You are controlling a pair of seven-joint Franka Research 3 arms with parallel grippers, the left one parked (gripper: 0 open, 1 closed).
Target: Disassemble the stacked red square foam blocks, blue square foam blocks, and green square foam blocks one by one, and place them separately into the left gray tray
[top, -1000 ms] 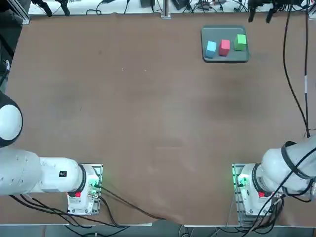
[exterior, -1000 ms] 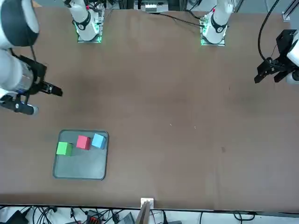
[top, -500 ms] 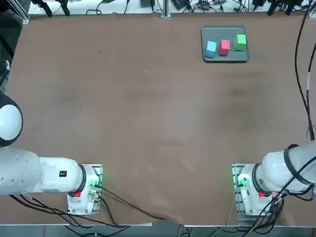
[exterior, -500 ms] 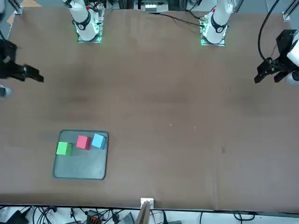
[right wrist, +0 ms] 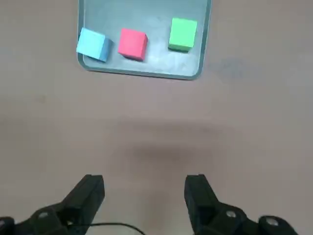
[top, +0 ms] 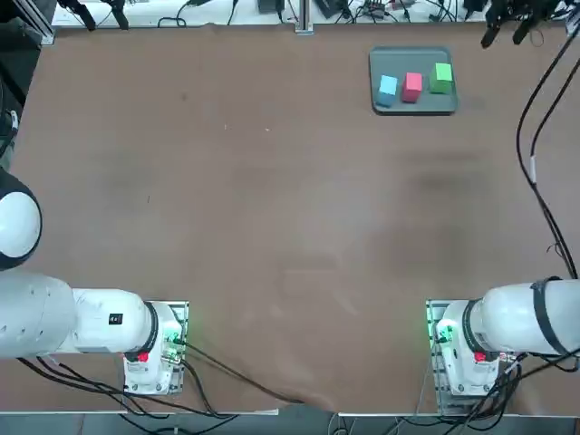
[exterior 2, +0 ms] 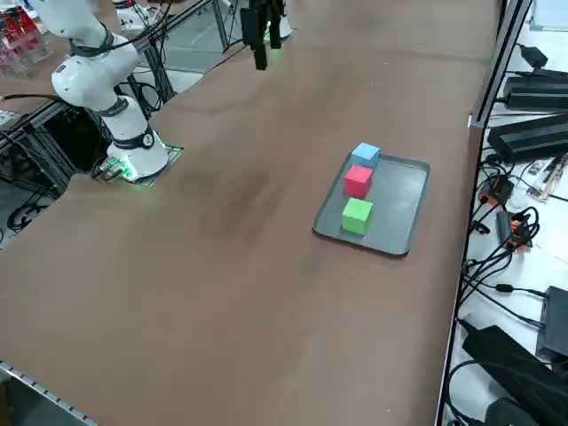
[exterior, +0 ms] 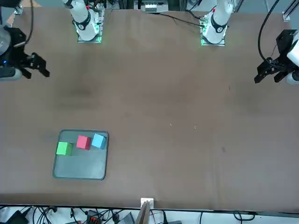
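Note:
The gray tray (top: 417,105) lies on the far right part of the table. Three foam cubes stand apart in a row inside it: blue (top: 388,87), red (top: 413,85) and green (top: 442,75). None is stacked on another. In the wrist view the tray (right wrist: 146,66) holds the blue (right wrist: 93,44), red (right wrist: 132,44) and green (right wrist: 182,34) cubes well beyond the fingers. My right gripper (right wrist: 144,188) hangs open and empty, high over bare table. It is off to the tray's side, near the table's edge (exterior: 38,71).
Brown tabletop (top: 272,199) spreads wide between the tray and the arm bases (top: 453,349). Cables and power bricks (exterior 2: 524,98) lie past the table's edge close to the tray.
My right gripper has swung around beside the table's edge, staying open and empty. The three cubes and the tray have not moved.

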